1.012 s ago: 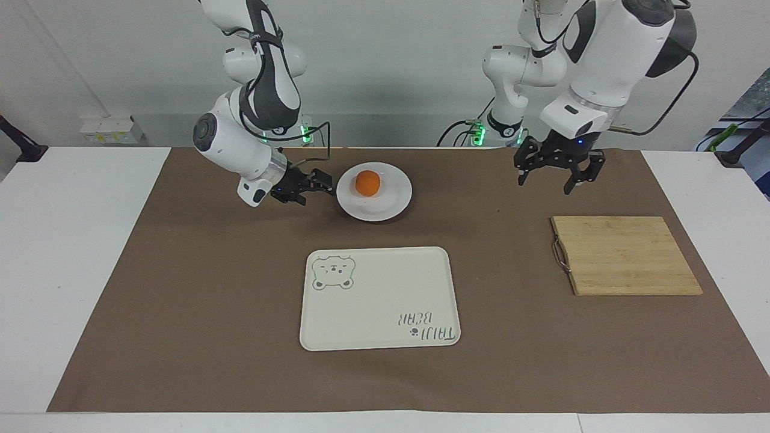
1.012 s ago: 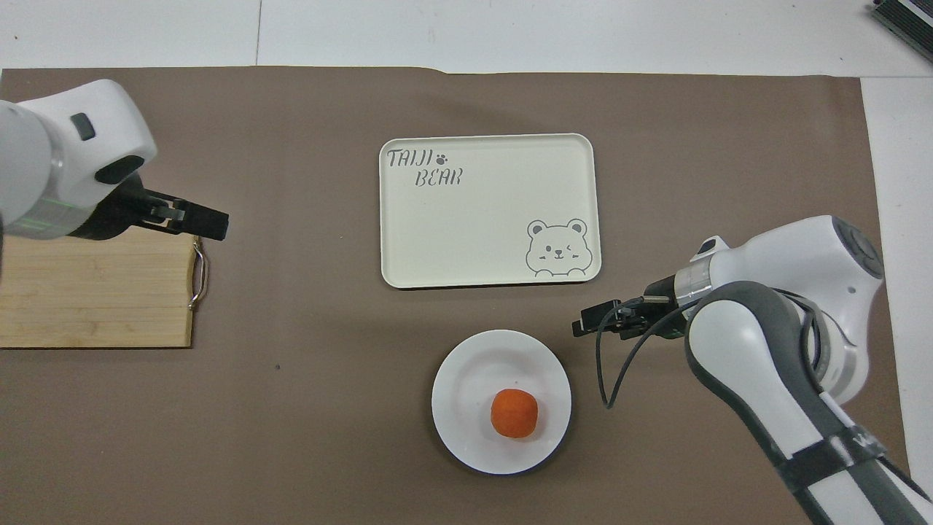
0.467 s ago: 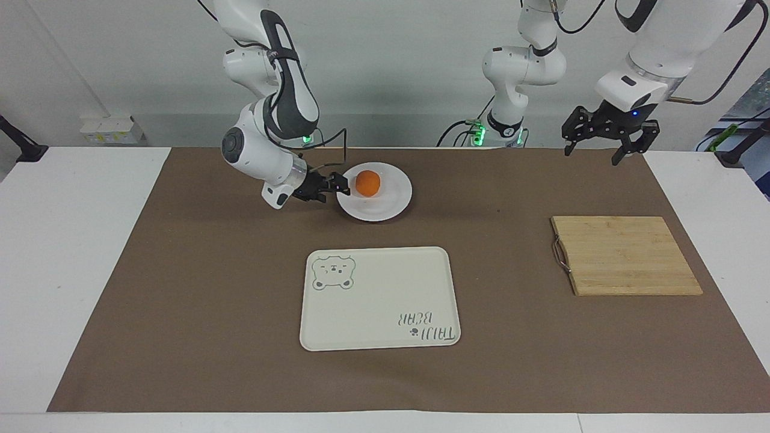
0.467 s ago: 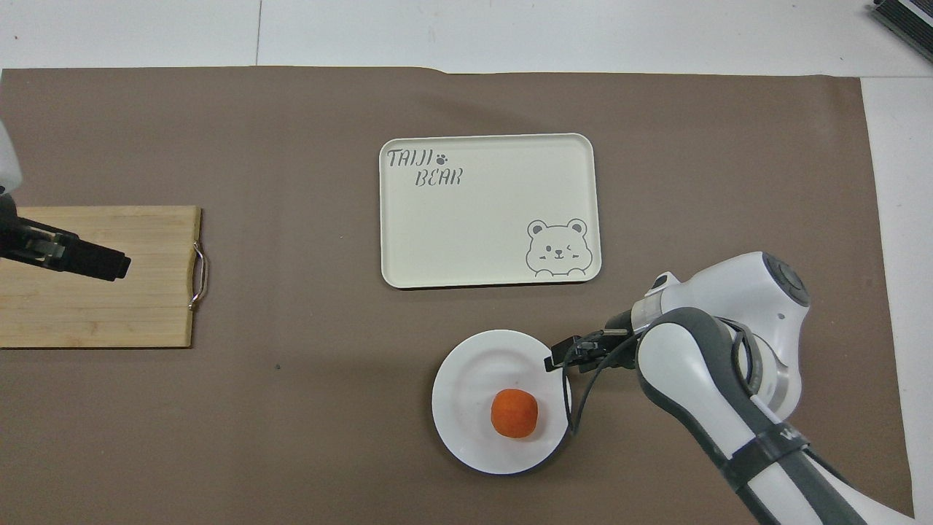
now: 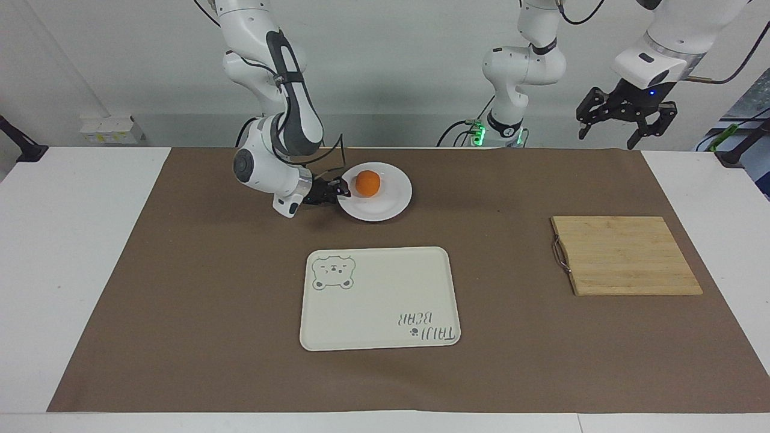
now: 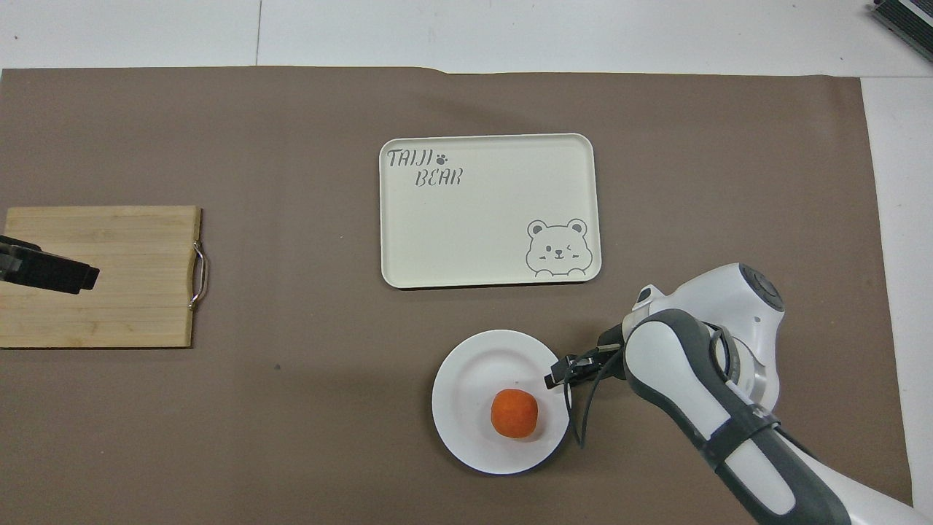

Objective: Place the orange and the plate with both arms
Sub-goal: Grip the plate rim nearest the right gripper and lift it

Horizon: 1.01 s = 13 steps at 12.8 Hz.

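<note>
The round, bright orange (image 5: 367,183) sits on the glossy white plate (image 5: 388,204), nearer the robots than the cream tray (image 5: 379,299). The plate's raised rim is met by the right gripper (image 5: 343,192) — whether it is clamped cannot be told. The left gripper (image 5: 625,123), fingers spread, is held high over the table's edge, near the bamboo board (image 5: 625,255).

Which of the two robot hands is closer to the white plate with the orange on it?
The right gripper: it is at the rim of the plate, on the right arm's side. The left gripper hangs high, over the left arm's end of the table.
</note>
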Motion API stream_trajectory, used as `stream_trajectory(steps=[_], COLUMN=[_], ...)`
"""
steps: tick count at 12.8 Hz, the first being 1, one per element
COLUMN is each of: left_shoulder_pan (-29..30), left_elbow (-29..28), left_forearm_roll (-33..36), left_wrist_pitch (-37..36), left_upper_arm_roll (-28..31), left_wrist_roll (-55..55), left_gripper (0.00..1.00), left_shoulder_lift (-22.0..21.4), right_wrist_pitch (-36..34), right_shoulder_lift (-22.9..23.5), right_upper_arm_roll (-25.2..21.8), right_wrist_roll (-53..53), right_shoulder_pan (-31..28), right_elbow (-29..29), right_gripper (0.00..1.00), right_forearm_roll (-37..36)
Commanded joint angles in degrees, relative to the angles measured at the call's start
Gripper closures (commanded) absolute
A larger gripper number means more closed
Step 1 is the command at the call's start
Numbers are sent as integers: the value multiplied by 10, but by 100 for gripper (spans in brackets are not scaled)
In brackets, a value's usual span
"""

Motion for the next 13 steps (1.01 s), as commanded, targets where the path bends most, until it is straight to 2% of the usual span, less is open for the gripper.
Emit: stream_trajectory(steps=[1,2,3,5,6,9,13], left_shoulder_pan=[19,20,27,33,34,34,34], left_elbow=[0,0,0,0,0,0,0], left_forearm_roll=[9,9,8,8,8,7,7], left_wrist_pitch=[-7,-6,-4,-4,-4,-2,-2], left_upper_arm_roll=[0,1,1,1,1,0,0], left_wrist_roll=[9,9,9,5,5,5,5], left_gripper=[0,0,0,0,0,0,0], left_shoulder_lift=[-3,-3,-3,-3,-3,-2,-3], right_wrist_pitch=[18,25,31,33,32,11,-28], right_shoulder_lift=[-6,-9,-12,-16,-16,-16,-16], right_upper_arm_roll=[-1,-1,-1,-1,-1,-2,-2], right_wrist_roll=[-19,-17,-14,-6,-5,-21,-129], right_shoulder_pan=[26,30,34,44,43,15,-29], right_elbow=[-23,-32,-40,-47,-47,-47,-43], right_gripper=[55,59,68,95,100,100,100], right_forearm_roll=[27,29,29,29,29,29,81])
